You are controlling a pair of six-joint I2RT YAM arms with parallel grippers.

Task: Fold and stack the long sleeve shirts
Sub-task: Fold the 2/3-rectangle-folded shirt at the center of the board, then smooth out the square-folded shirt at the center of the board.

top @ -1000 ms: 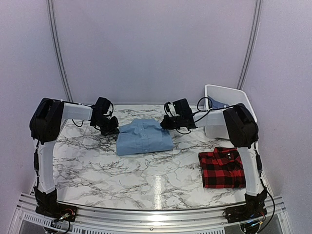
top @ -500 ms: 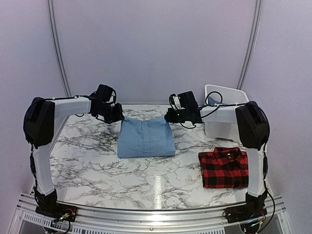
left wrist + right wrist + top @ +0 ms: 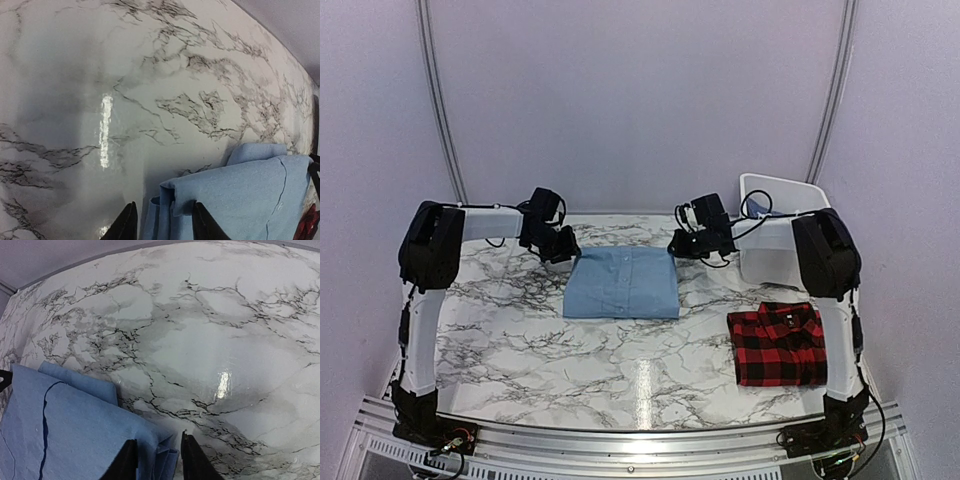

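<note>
two shirts folded, none stacked, that's the score. the light blue shirt [image 3: 622, 283] lies as a flat, tidy rectangle at the far middle of the bench [image 3: 620, 375]. the red-and-black plaid shirt [image 3: 778, 345] sits folded on the near right, well apart from it.

both arms are at the blue one's far edge. the left gripper [image 3: 164, 210] is at the far-left corner and the right gripper [image 3: 157, 446] at the far-right corner. each wrist view shows jaws standing a little apart with a layered corner of blue cloth in the gap. the cloth rests on the marble and doesn't look pinched or lifted, so i read both as let go.

what's left? the stack itself: one folded shirt has to go on top of the other, and right now clear bench lies between them. over at the far right stands the white bin [image 3: 792, 188], with a scrap of blue cloth [image 3: 752, 208] peeking at its rim. i can't tell whether that is another shirt waiting. if it is, there's a full fold to do as well.
</note>
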